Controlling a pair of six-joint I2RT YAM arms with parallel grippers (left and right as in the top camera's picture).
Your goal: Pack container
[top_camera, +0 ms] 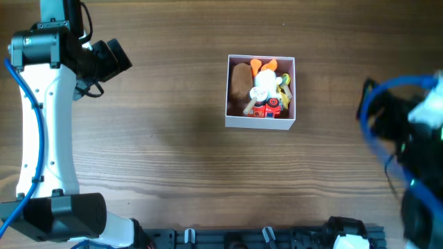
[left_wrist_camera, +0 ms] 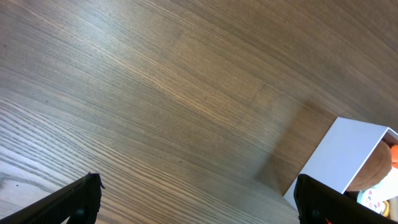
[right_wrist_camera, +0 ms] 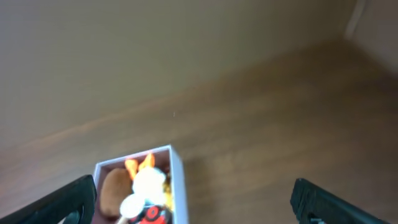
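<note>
The container [top_camera: 261, 122], a square white box with a pink inside, stands at the table's centre right. It holds a brown oval toy [top_camera: 240, 81], a white and orange plush [top_camera: 264, 81], a red toy [top_camera: 266, 108] and a yellow piece. My left gripper [left_wrist_camera: 196, 202] is open and empty over bare wood at the far left; the container's white wall [left_wrist_camera: 348, 155] shows at its right. My right gripper [right_wrist_camera: 194, 202] is open and empty, raised at the right, with the container [right_wrist_camera: 177, 177] well off to its left. In the overhead view the right arm [top_camera: 408, 138] is blurred.
The left arm [top_camera: 41, 111] runs along the table's left edge. A black rail [top_camera: 263, 237] with fittings lies along the front edge. A pale wall rises behind the table in the right wrist view [right_wrist_camera: 155, 50].
</note>
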